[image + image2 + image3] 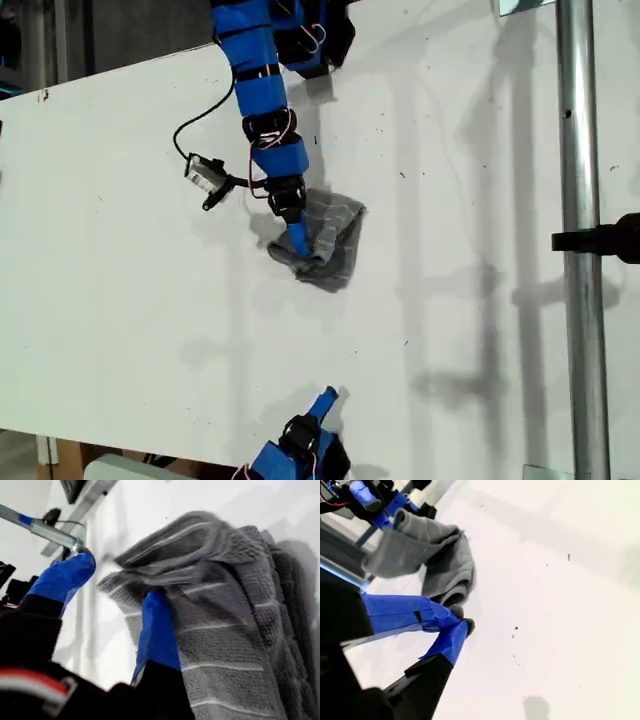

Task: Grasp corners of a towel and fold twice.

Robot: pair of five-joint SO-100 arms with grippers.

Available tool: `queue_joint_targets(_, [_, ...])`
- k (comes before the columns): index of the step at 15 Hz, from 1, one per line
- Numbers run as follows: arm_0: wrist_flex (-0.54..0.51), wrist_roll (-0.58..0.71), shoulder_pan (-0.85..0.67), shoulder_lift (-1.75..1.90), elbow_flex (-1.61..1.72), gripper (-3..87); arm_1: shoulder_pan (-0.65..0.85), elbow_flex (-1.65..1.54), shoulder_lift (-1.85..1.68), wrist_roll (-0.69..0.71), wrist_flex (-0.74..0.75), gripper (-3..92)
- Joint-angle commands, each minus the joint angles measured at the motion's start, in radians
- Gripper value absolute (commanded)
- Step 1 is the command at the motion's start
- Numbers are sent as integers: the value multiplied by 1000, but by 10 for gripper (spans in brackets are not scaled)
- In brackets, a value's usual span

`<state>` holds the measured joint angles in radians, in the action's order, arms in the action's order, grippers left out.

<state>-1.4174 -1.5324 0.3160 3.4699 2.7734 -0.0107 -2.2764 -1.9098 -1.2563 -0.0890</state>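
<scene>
My first gripper reaches down from the exterior view's top, its jaws spread apart — one blue finger pushed into the crumpled towel, the other clear of the cloth. The towel lies bunched near the middle of the white table. My second gripper sits low at that view's bottom edge, jaws closed on nothing — only its wrist view shows the tips touching.
</scene>
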Motion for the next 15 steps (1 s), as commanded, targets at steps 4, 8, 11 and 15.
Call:
queue_joint_targets(4, [48,15,-20,5,21,-27,-17,-166,-497,-32,-348,-2])
queue_joint_targets(8, [112,69,-71,6,91,-26,-98,-439,-1273,-216,-1074,-2])
queue_joint_targets(11, [173,101,-150,8,175,-26,-115,-495,-1381,-282,-1298,-2])
queue_joint_targets(15, [206,87,-278,6,345,-17,-71,-617,-1376,-333,-1358,-2])
